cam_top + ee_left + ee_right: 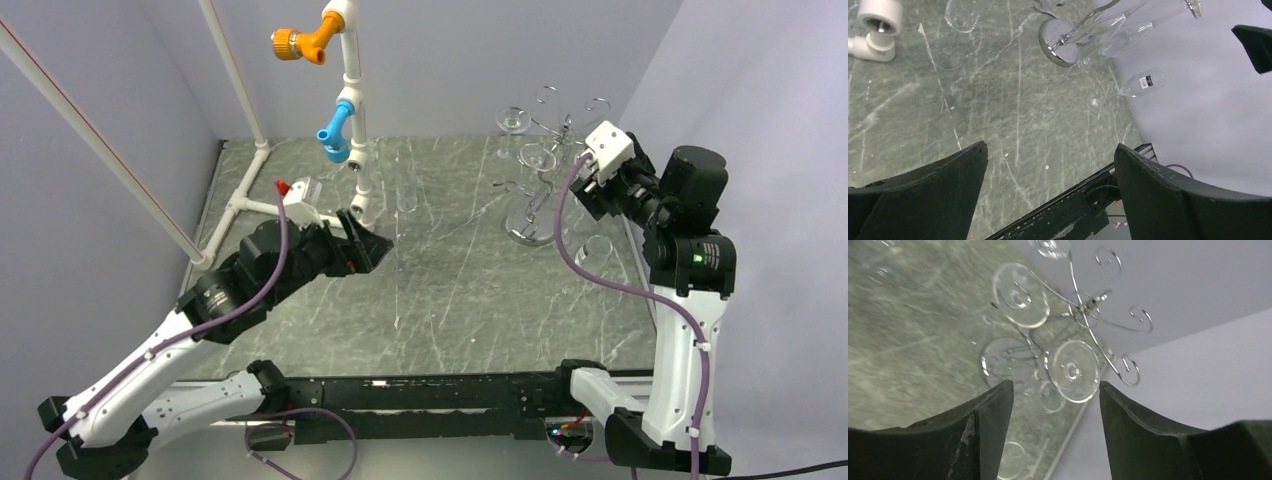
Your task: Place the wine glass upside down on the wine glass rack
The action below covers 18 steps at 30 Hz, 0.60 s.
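Between the spread fingers of the right tool [1055, 385] there is only open space: they stand apart and pinch nothing. Just ahead of their tips, centred in the gap, is the round foot of the wine glass [1073, 371]. It faces the tool with the bowl hanging away below, so the glass is upside down at an arm of the wine glass rack [1088, 305]. Whether its stem sits fully inside the wire loop cannot be told from here. Farther ahead and up to the tool's left, a second glass [1020, 295] hangs the same way. Beyond that the rack's curled arm ends stand bare against the wall.

The step in hand looks like the letting-go at the rack, with this glass apparently hung. The next move probably calls for a straight pull back along the tool's own axis, so that neither finger clips the foot or the thin wires.

Over on the left, the left tool [1050, 150] hangs spread wide above the surface [1013, 110], gripping nothing. Ahead of it to the right, an upright glass [1143, 82] stands on its foot near the surface's edge. Ahead to its left, an upright glass [955, 25] stands beside the white pipe frame [878, 25]. Either could be the next pick.
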{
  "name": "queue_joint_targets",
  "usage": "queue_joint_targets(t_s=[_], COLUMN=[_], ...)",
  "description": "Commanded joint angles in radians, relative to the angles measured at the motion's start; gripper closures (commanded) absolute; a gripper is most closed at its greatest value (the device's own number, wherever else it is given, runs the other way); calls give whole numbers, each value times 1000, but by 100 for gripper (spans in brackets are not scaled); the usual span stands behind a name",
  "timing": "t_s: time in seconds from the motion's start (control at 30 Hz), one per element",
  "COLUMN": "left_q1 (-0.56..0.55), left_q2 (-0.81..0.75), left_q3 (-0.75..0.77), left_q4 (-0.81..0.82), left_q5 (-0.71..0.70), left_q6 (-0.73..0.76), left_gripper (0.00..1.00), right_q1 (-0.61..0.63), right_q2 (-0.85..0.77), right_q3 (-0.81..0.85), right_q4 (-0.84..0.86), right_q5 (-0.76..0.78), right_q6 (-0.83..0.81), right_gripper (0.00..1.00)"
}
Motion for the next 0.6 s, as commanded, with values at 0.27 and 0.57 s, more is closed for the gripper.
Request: queue_joint_targets(t_s=[0.27,0.57], left_q1=[29,-34], left_q2=[541,693], left_q3=[659,780], left_q4=[-302,-284], left_q5=[0,-67], left_q6=[83,158], left_gripper=[3,5], right_q1=[-3,-105], right_q2=[-40,-35], right_q3=[19,109], right_q4=[76,31], right_q5=[-431,89], right_q6=[555,907], right_gripper=[31,32])
